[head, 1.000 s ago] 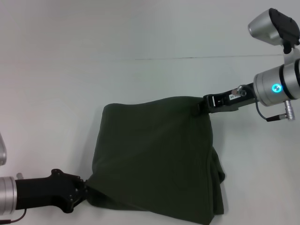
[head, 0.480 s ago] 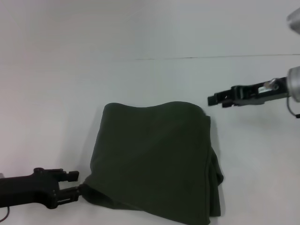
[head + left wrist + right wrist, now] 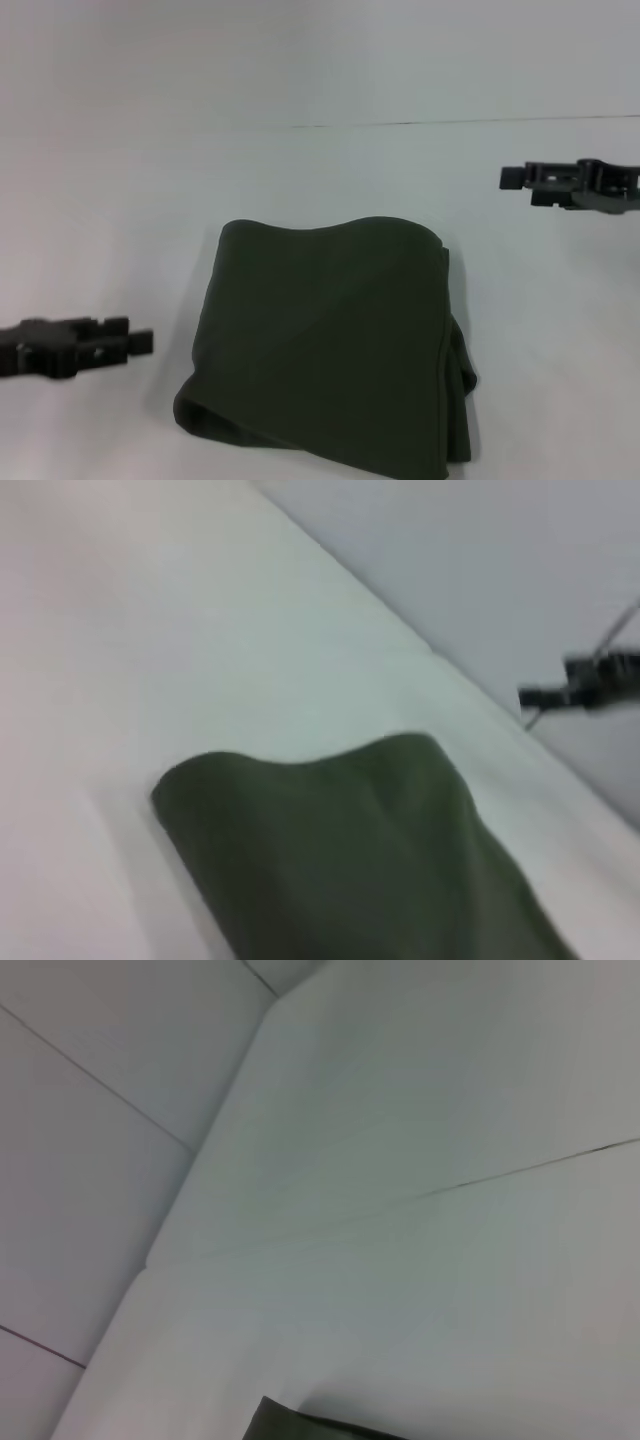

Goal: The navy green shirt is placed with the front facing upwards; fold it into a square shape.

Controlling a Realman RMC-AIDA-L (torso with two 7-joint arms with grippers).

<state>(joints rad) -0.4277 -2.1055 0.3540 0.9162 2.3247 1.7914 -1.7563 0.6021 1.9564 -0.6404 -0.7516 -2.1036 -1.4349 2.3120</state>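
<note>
The left hand (image 3: pixel 135 342) hangs low at the robot's left, apart from the shirt's near left corner, holding nothing. Its fingertips show only as dark blunt ends, and I cannot tell how far apart they stand. The right hand (image 3: pixel 512 177) is out to the right and farther back, well apart from the shirt's far right corner, also empty; its finger spread cannot be made out either. In the left wrist view it shows as a small dark shape (image 3: pixel 580 683) beyond the cloth.

Between the two hands, the shirt (image 3: pixel 330 340) lies on the white bench (image 3: pixel 150 200) as a folded dark green packet, roughly four-sided. No lettering, collar or sleeve shows on top. The far edge bows upward a little and does not run straight. Along the right side, layers stick out in a loose, bunched strip, and the near left corner curls up with a rounded lip, not pressed flat.

By the look of it, the folding is close to done, but the shape is not a clean square. The risk lies in that slack right edge and the lifted near corner. If a hand goes back in to tidy and pinches only the top layer, the fold underneath may drag open. A grip on the curled corner could likewise pull the packet across the smooth bench instead of flattening it, skewing the outline further.
</note>
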